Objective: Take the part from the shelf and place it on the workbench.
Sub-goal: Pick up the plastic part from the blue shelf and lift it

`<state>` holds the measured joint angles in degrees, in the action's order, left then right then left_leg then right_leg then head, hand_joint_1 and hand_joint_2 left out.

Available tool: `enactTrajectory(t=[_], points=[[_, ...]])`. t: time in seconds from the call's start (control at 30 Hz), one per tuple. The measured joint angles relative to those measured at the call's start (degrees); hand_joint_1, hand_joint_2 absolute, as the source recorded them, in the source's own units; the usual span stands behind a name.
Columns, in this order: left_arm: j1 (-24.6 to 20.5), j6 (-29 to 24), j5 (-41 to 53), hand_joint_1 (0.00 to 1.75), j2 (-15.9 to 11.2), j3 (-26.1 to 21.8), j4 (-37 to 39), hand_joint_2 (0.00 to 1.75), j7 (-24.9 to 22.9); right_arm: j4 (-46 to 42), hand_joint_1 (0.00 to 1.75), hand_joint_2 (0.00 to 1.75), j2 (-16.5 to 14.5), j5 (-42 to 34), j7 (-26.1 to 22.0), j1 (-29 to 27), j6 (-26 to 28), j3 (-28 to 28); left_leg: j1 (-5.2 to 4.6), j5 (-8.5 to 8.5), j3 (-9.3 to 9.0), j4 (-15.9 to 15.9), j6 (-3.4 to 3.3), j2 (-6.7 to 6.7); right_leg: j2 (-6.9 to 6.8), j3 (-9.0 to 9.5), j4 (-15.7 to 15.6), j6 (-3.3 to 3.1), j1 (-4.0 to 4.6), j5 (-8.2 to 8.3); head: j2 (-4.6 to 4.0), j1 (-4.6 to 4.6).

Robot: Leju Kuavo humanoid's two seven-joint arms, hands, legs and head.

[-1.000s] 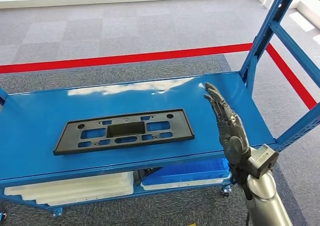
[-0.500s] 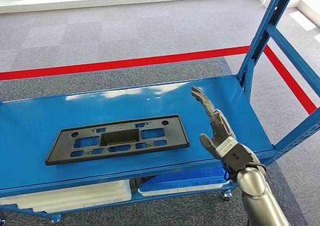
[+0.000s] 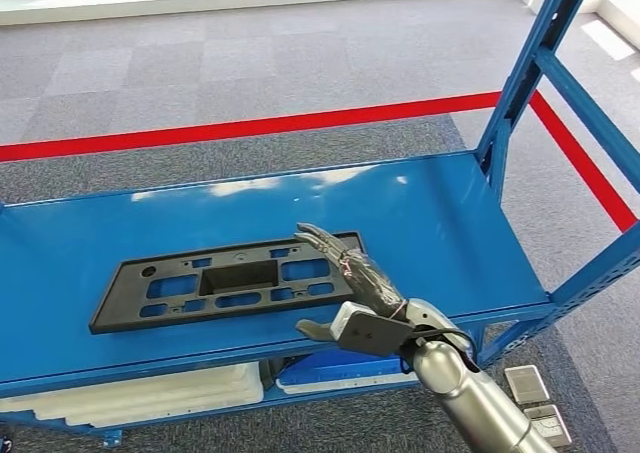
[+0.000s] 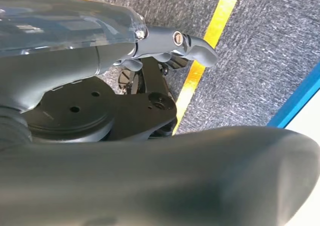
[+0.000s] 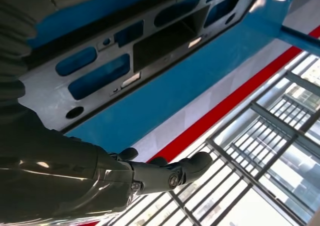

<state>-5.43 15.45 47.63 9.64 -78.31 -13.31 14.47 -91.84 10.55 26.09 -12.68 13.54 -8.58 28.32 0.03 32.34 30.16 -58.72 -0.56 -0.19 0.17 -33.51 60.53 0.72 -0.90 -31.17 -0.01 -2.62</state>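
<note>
A long black plastic part (image 3: pixel 234 276) with several cut-outs lies flat on the blue shelf's top board (image 3: pixel 438 223), left of centre. My right hand (image 3: pixel 355 278) reaches over the part's right end with its fingers stretched out and apart, and the thumb sits out in front of the shelf's front edge. It grips nothing. The right wrist view has the part (image 5: pixel 151 41) close beyond my right hand (image 5: pixel 151 176), whose fingers are straight. My left hand (image 4: pixel 166 41) hangs low over the carpet, fingers extended and holding nothing.
Blue uprights (image 3: pixel 528 63) rise at the shelf's right end. The lower level carries white trays (image 3: pixel 151 378) and a blue bin (image 3: pixel 362 358). A red line (image 3: pixel 226 128) crosses the grey carpet behind. Small grey plates (image 3: pixel 536 398) lie on the floor at right. A yellow floor line (image 4: pixel 203 61) runs under my left hand.
My right hand has swung left from the shelf's bare right side to above the part's right end and has turned flatter. The part has not moved.
</note>
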Motion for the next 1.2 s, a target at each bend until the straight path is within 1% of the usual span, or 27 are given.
enactTrajectory(t=[0.33, 0.7, 0.77, 1.03, 1.2], points=[[0.0, 0.0, 0.9, 0.00, 0.0, 0.8, 0.0, 0.00, -0.3, 5.4, 0.00, 1.75, 0.3, 0.7, 0.5, 4.0, -0.4, 5.8, -0.30, 0.03, -0.01, -0.1, 0.01, 0.00, -0.01, 0.10, -0.1, 0.03, -0.25, 0.01, 0.01, 0.00], [0.0, 0.1, 1.0, 0.00, 0.0, 1.6, 0.0, 0.00, -0.4, 7.8, 0.00, 1.75, 0.9, 1.1, 1.7, 7.5, 0.3, 10.4, -0.29, 0.04, -0.02, -0.1, 0.01, 0.00, -0.02, 0.10, -0.1, 0.03, -0.30, 0.01, 0.01, 0.00], [0.0, 0.1, 1.0, 0.00, 0.0, 1.6, 0.0, 0.00, -0.4, 7.9, 0.00, 1.75, 1.0, 2.4, 2.3, 8.1, 0.8, 11.3, -0.28, 0.04, -0.02, -0.1, 0.01, 0.00, -0.02, 0.10, -0.1, 0.03, -0.30, 0.01, 0.00, 0.00], [-0.1, 0.0, 0.9, 0.00, 0.0, 1.7, 0.0, 0.00, -0.1, 8.2, 0.00, 1.75, 1.1, 12.1, 6.1, 10.2, 3.6, 15.5, -0.28, 0.04, -0.02, -0.1, 0.01, 0.00, -0.02, 0.10, -0.1, 0.03, -0.30, 0.01, 0.01, 0.00], [-0.1, 0.0, 0.9, 0.00, 0.0, 1.7, 0.0, 0.00, 0.0, 8.3, 0.00, 1.75, 1.1, 14.4, 7.3, 10.7, 4.0, 17.4, -0.29, 0.04, -0.01, -0.1, 0.01, 0.00, -0.02, 0.10, -0.1, 0.03, -0.31, 0.01, 0.01, 0.00]])
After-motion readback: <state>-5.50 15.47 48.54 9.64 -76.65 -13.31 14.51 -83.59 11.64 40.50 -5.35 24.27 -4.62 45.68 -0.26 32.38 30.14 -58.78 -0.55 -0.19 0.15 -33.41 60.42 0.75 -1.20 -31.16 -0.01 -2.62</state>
